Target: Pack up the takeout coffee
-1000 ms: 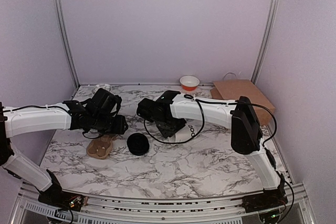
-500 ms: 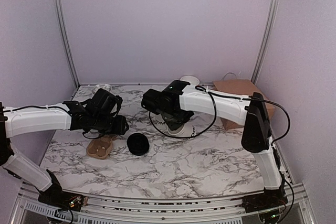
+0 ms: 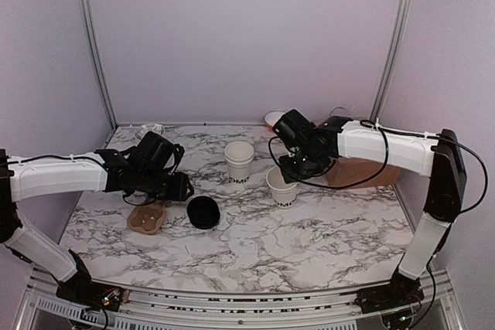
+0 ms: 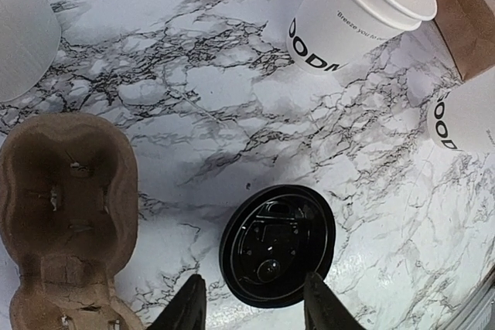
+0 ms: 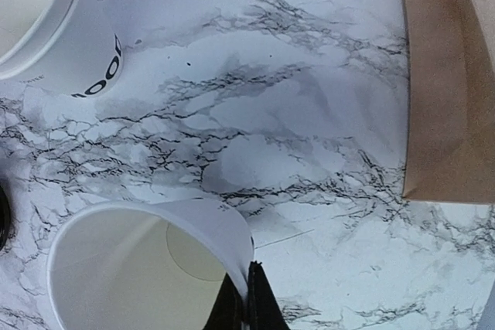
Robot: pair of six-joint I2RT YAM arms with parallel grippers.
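A single white paper cup (image 3: 281, 188) with black lettering stands lidless right of centre; no lidded cup shows. My right gripper (image 3: 293, 168) is shut on its far rim; in the right wrist view the fingers (image 5: 249, 301) pinch the cup wall (image 5: 139, 268). A loose black lid (image 3: 203, 212) lies on the table, also seen in the left wrist view (image 4: 277, 245). My left gripper (image 3: 181, 187) is open and empty just above and left of the lid, with its fingertips (image 4: 190, 307) either side of the lid's near edge.
A stack of nested lidless white cups (image 3: 239, 161) stands at centre. A brown cardboard cup carrier (image 3: 147, 217) lies under the left gripper. A brown paper bag (image 3: 360, 156) lies at the back right. A red and white bowl (image 3: 273, 119) sits by the back wall.
My right arm has swung right, tipping the single cup upright from its side just right of the stack, which now shows. The left arm, lid and carrier have not moved.
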